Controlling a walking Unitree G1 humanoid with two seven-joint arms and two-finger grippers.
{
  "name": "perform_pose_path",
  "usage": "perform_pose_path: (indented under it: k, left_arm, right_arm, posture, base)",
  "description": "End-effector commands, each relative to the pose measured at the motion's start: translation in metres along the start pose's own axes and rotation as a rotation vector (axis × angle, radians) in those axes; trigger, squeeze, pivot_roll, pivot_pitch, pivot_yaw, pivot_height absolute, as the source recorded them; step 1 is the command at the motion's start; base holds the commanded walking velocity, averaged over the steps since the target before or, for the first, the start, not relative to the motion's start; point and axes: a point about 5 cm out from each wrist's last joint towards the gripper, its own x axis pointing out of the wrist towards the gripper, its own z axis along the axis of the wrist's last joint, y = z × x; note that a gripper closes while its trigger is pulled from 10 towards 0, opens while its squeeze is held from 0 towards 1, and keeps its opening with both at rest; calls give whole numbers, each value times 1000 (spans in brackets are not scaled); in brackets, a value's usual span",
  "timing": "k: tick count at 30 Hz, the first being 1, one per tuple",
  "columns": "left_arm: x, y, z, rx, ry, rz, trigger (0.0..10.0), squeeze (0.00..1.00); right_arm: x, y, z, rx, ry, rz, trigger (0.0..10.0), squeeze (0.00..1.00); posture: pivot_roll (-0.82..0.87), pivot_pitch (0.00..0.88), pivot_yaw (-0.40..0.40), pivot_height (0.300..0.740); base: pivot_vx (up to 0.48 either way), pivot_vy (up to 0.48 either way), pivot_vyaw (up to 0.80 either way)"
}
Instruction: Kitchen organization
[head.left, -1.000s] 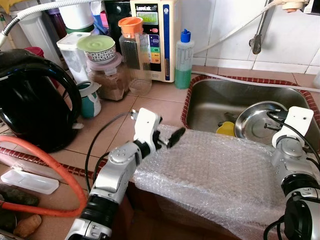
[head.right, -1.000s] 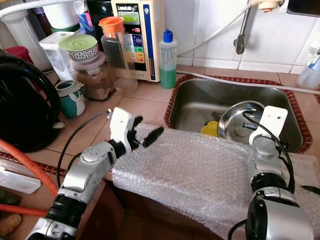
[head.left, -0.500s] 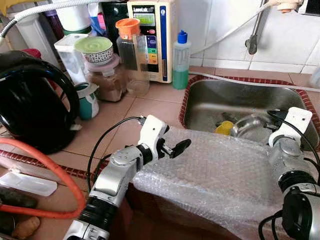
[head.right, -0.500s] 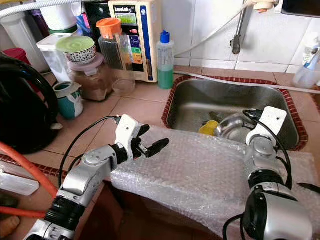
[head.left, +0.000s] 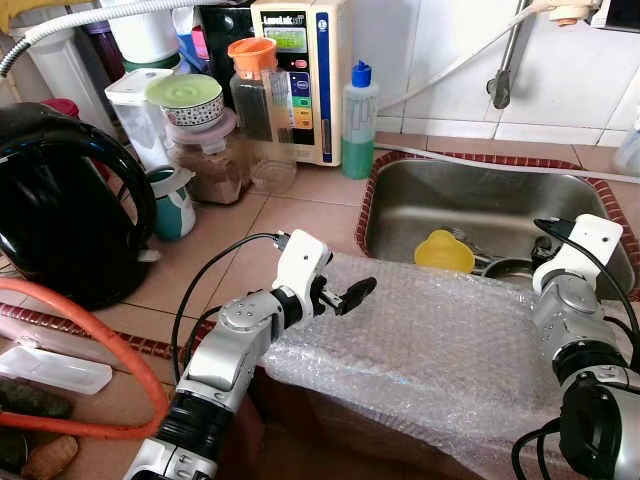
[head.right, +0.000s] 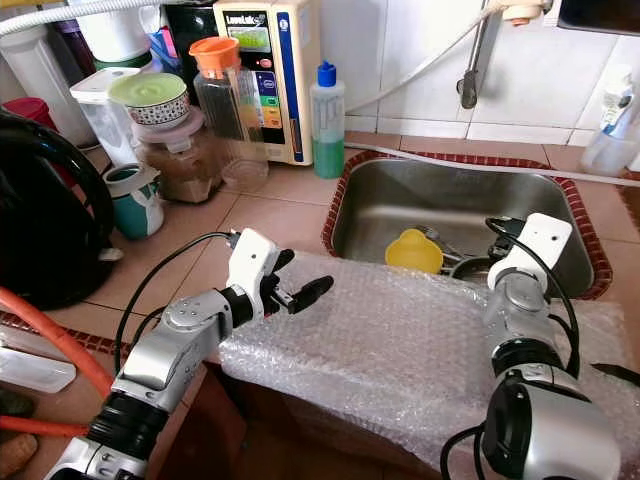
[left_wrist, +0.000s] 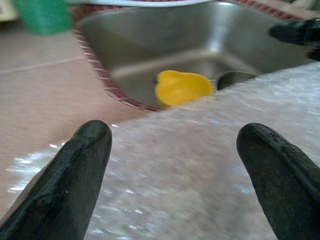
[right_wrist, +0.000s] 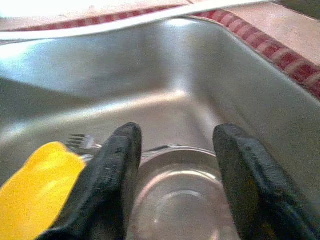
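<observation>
Steel bowl (right_wrist: 182, 200) between right gripper (right_wrist: 175, 185) jaws

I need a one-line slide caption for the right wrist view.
Right hand, fingers open, poised over a steel bowl in the sink, beside a yellow item and a fork.
</observation>
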Motion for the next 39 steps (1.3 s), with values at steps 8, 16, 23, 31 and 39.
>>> perform_pose_path:
  k: [8, 16, 23, 31, 39]
  left_arm:
    - [-11, 28, 6, -21, -62, 241, 10000, 0]
    - [-22, 41, -1, -113, -117, 412, 10000, 0]
    - [-16, 41, 4, -185, -149, 445, 10000, 0]
    - [-15, 39, 3, -179, -147, 453, 10000, 0]
    - [-15, 35, -2, -214, -152, 461, 10000, 0]
  right_arm:
    - [-15, 24, -9, -75, -95, 164, 10000, 1000]
    - [-35, 34, 13, -152, -256, 270, 10000, 867]
    - [-50, 59, 26, -106, -296, 335, 10000, 0]
    - [-62, 68, 24, -104, -268, 360, 10000, 0]
    - [-74, 75, 24, -104, -250, 412, 10000, 0]
  posture:
    - [-14, 0, 112, 740]
    - [-36, 0, 104, 740]
    - [-41, 0, 103, 740]
    - [-41, 0, 100, 740]
    - [-46, 0, 87, 740]
  base:
    - [0, 0, 0]
    - [0, 0, 0]
    - [0, 0, 0]
    - [0, 0, -358]
    - [0, 0, -660]
